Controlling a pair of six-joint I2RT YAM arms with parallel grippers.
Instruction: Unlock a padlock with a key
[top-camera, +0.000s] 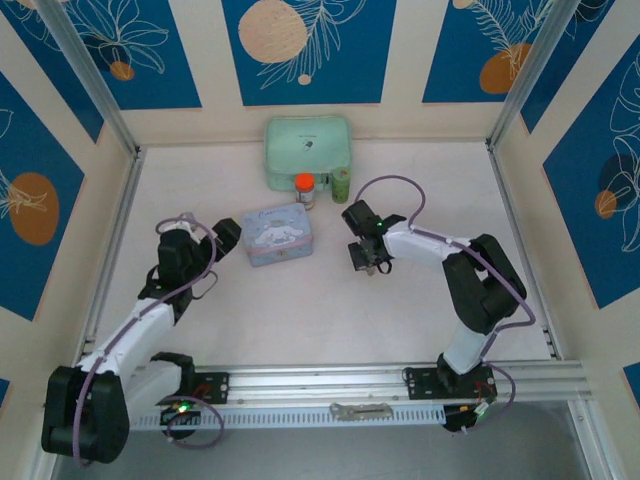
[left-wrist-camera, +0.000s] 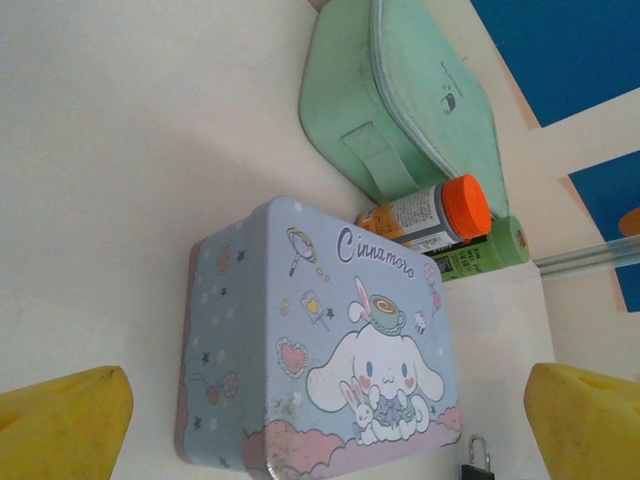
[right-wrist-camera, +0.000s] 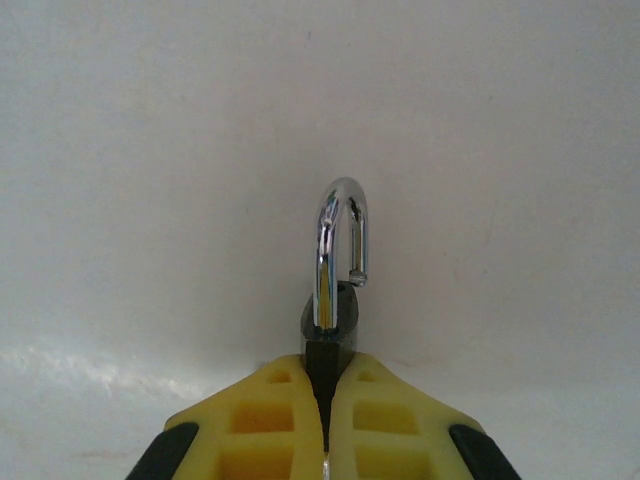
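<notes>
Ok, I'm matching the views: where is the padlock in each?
Top external: held by the right gripper, right of the blue tin, too small to make out.
Left wrist: padlock at bottom edge, beside the tin's corner.
Right wrist: centre, clamped, shackle open.
Landmark: the tin.

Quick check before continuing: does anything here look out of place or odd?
The padlock pinched in the right gripper has its shackle's free end hanging clear of the body, so it stands open, not latched. Nothing else looks askew.
</notes>
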